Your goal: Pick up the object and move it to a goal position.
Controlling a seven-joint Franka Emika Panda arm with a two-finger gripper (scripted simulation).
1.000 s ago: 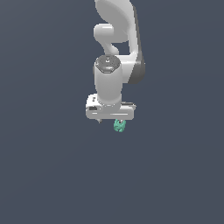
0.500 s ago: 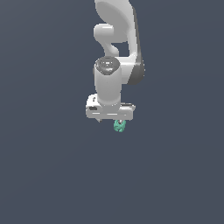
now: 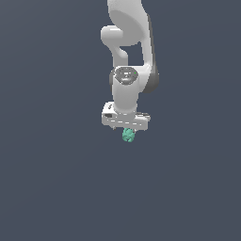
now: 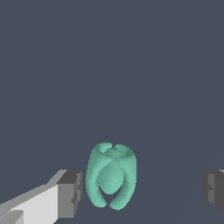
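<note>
- Progress looks early: the object (image 4: pixel 111 176), a teal-green lumpy blob, sits between the two fingers (image 4: pixel 70 193) in the wrist view, but neither pad touches it, so I judge the grasp not yet made.
- Claw state: the gripper (image 4: pixel 141 189) is spread wide. One dark pad stands just beside the blob with a thin gap, and the other pad is well apart from it, near the far edge of the picture.
- Position of the blob: in the exterior view the object (image 3: pixel 128 135) shows directly under the white hand of the gripper (image 3: pixel 126 131), at about 6 o'clock from the wrist joint, slightly toward the exterior view's right of the hand's centre.
- Steps left, as a judgement: close on the blob, lift it, carry it to the goal. No goal marker is visible in either picture, so I cannot say which way the carry must go.
- Exterior view alone shows the arm's (image 3: pixel 129 42) posture, pointing straight down, and the blob's place under the hand, but the fingers are hidden there and their opening cannot be read.
- Wrist view alone shows the gaps at both pads, the off-centre placement, and the blob's lobed, creased surface.
- Whether the blob rests on the dark floor or hangs above it, neither picture makes plain.
</note>
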